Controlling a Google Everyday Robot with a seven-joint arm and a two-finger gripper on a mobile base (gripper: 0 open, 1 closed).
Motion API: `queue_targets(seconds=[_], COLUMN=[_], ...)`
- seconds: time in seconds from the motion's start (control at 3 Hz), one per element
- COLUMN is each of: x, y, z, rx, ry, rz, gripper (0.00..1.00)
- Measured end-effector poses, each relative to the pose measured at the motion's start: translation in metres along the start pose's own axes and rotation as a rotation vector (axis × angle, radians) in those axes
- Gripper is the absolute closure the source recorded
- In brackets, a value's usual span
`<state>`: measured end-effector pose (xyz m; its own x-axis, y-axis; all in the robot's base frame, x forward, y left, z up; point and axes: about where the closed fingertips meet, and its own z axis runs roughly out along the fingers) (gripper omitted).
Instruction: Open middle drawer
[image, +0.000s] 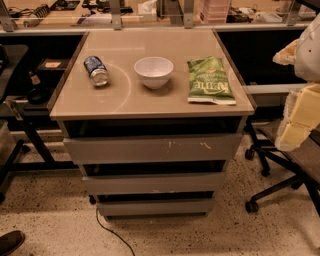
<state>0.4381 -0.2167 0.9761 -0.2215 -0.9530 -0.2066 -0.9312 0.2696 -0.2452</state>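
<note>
A grey cabinet with three drawers stands in the middle of the camera view. The middle drawer (152, 183) is a plain flat grey front without a handle, and it sits shut, flush with the others. Above it is the top drawer front (152, 148) with white scratch marks. Below it is the lowest plain front (155, 206). My gripper (296, 120) is at the right edge of the view, pale and yellowish. It is raised to the right of the cabinet and apart from all the drawers.
On the cabinet top (125, 95) lie a tipped can (96, 70), a white bowl (153, 71) and a green chip bag (209, 80). An office chair base (280, 185) stands at the right, under the gripper. A cable (107, 232) runs on the floor in front.
</note>
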Motion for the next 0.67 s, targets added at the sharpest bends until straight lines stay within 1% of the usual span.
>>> queue_targets(seconds=[0.33, 0.67], x=[0.000, 0.000], y=[0.000, 0.011], z=[0.000, 0.020], rx=[0.000, -0.025], ry=[0.000, 0.003], rz=[0.000, 0.012], gripper=[0.00, 0.00])
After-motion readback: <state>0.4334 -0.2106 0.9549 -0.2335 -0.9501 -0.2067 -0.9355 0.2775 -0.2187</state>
